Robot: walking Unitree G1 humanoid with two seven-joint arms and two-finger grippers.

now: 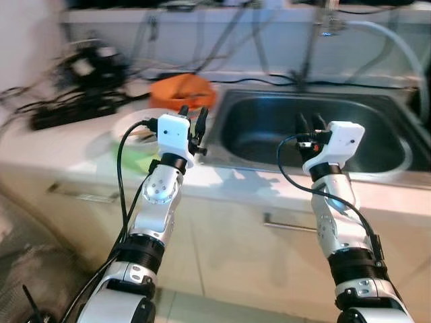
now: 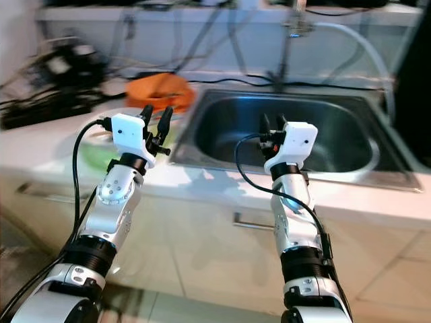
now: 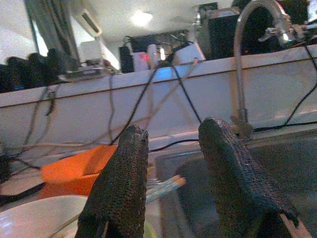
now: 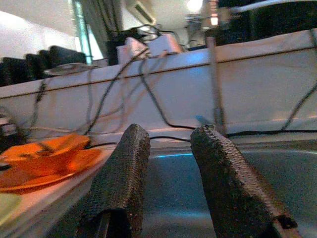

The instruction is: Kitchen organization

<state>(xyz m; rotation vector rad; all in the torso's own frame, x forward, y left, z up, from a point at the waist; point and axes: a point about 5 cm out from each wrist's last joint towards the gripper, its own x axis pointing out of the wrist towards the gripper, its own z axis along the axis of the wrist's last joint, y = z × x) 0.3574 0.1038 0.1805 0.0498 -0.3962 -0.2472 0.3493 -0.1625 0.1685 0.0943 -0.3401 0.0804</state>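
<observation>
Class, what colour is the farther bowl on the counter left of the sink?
The bowl is orange; the left eye view shows it best, behind the left gripper.

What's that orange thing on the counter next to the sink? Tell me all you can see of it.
The orange bowl looks like plastic, wide and shallow with a flared rim. It sits upright on the white counter, just beyond the sink's left corner, in front of the back ledge with its dangling cables. A white-and-green bowl stands just in front of it. Something dark seems to rest inside the orange bowl, too blurred to name. The left claw hovers near it, open, not touching.
</observation>
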